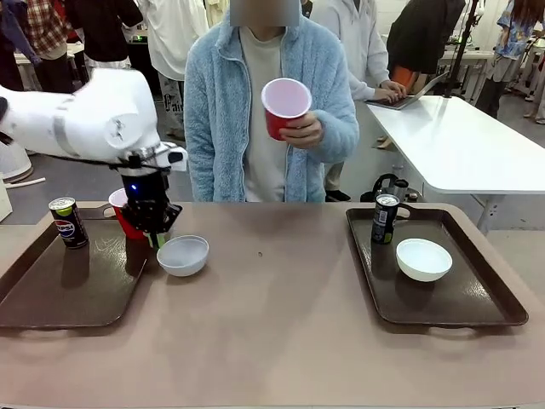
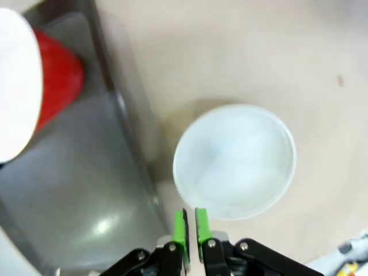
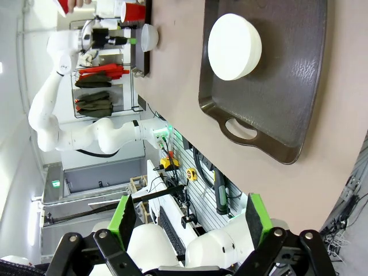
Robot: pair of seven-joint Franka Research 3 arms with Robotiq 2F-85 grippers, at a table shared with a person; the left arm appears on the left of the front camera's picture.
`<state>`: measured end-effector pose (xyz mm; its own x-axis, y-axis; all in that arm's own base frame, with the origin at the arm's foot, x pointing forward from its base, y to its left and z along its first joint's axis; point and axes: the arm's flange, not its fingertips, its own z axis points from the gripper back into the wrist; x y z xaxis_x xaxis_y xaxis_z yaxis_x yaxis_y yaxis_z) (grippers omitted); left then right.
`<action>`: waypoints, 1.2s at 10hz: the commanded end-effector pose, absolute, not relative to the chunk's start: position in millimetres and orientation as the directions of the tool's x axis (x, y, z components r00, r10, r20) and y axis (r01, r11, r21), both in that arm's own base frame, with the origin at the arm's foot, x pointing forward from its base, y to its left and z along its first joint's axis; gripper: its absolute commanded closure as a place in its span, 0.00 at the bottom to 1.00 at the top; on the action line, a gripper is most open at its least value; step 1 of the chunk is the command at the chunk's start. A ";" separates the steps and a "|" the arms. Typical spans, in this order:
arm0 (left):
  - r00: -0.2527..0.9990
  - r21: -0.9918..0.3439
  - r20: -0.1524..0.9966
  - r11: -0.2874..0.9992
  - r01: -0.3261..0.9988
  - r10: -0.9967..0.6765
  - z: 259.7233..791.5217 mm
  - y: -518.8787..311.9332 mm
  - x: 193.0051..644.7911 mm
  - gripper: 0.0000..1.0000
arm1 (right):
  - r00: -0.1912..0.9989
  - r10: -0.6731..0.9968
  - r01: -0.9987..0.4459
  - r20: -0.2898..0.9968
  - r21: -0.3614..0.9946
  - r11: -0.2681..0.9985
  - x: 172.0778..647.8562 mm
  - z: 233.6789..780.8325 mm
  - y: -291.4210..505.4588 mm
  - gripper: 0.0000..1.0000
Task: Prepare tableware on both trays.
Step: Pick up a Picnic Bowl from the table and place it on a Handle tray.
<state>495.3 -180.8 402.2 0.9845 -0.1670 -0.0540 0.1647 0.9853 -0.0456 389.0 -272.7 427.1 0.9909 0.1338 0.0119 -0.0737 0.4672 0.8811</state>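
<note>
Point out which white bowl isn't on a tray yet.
The bowl by the left gripper, resting on bare table beside the left tray. The other bowl sits inside the right tray.

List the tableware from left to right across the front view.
Soda can on the left tray → red cup on the left tray → bowl on the table → red cup in the person's hand → soda can on the right tray → bowl on the right tray.

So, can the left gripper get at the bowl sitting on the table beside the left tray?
Probably yes. The left gripper hangs just off the bowl's rim, nothing between them, but its fingers are shut and must open first.
</note>
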 end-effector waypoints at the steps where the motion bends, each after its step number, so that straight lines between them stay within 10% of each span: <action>1: 0.977 -0.107 -0.054 0.974 0.200 -0.206 445.7 -138.7 460.0 0.89 | 0.992 0.128 -0.063 0.002 0.875 0.480 385.9 426.9 -269.5 0.00; 8: 0.970 -0.225 0.024 0.944 0.240 -0.241 438.1 -90.9 440.2 0.89 | 0.992 0.128 -0.063 0.002 0.875 0.480 385.9 426.9 -269.5 0.00; 9: 0.973 -0.231 0.049 0.945 0.231 -0.226 439.2 -100.5 447.3 0.34 | 0.992 0.128 -0.063 0.002 0.875 0.480 385.9 426.9 -269.5 0.00; 10: 0.979 -0.215 0.065 0.956 0.202 -0.192 439.2 -114.3 459.0 0.29 | 0.992 0.128 -0.063 0.002 0.875 0.480 385.9 426.9 -269.5 0.00; 11: 0.985 -0.175 0.086 0.970 0.166 -0.152 437.1 -126.5 470.7 0.00 | 0.992 0.128 -0.063 0.002 0.875 0.480 385.9 426.9 -269.5 0.00; 12: 0.991 -0.148 0.075 0.981 0.123 -0.113 431.1 -137.4 482.2 0.09 | 0.992 0.128 -0.063 0.002 0.875 0.480 385.9 426.9 -269.5 0.00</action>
<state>468.8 -128.4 435.0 0.9825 -0.1679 0.0808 0.1807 0.9645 -0.1927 388.6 -273.0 427.1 0.9911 0.1329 0.0120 -0.0733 0.4671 0.8811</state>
